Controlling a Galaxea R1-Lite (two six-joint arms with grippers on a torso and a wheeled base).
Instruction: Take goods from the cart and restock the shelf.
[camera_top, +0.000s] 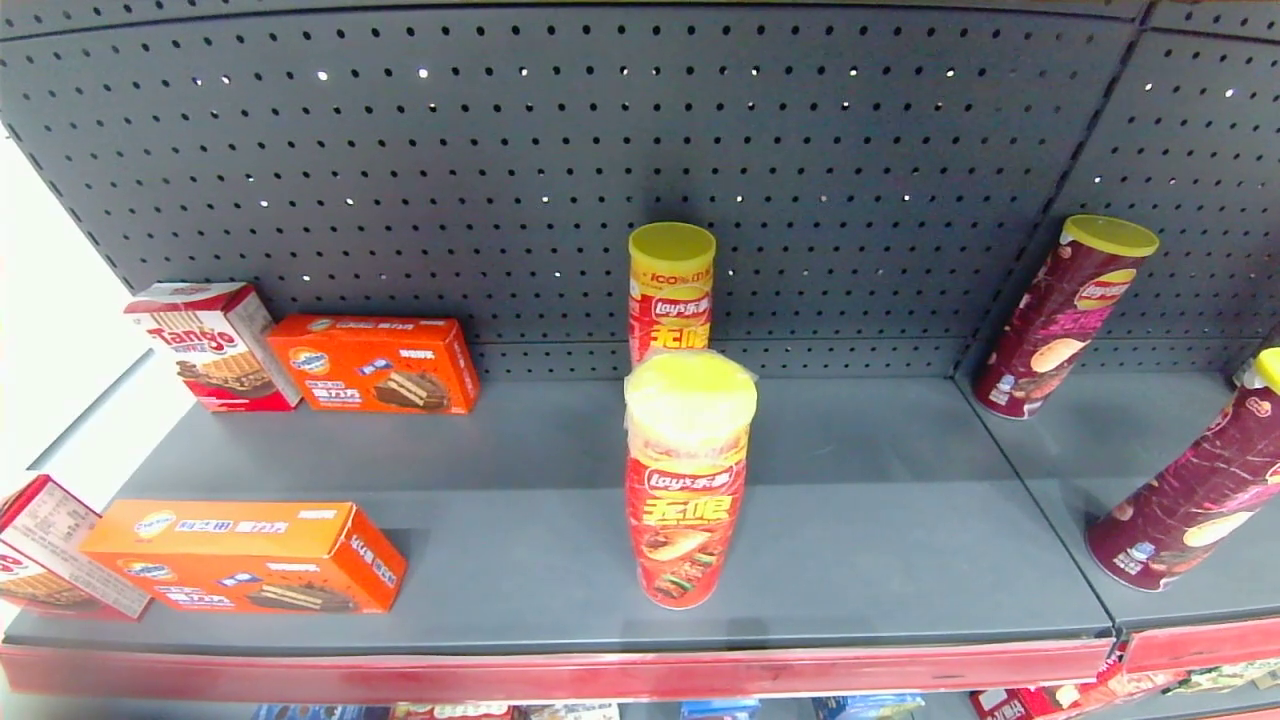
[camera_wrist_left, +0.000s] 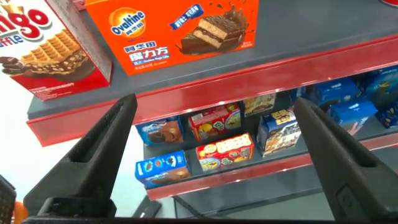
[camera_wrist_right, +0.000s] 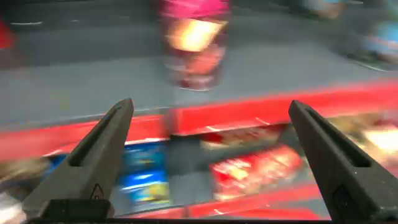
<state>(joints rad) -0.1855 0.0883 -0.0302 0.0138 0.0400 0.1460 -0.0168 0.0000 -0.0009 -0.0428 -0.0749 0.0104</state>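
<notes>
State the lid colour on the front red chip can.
Yellow lid; head view shows it best.

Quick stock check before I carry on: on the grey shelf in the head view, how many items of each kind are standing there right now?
Red chip cans: 2
Maroon chip cans: 2
Orange boxes: 2
Red-and-white wafer boxes: 2
Total: 8

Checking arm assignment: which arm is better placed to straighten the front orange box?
Left. The left tool, open, faces the orange box directly; the right tool faces a maroon can farther right.
</notes>
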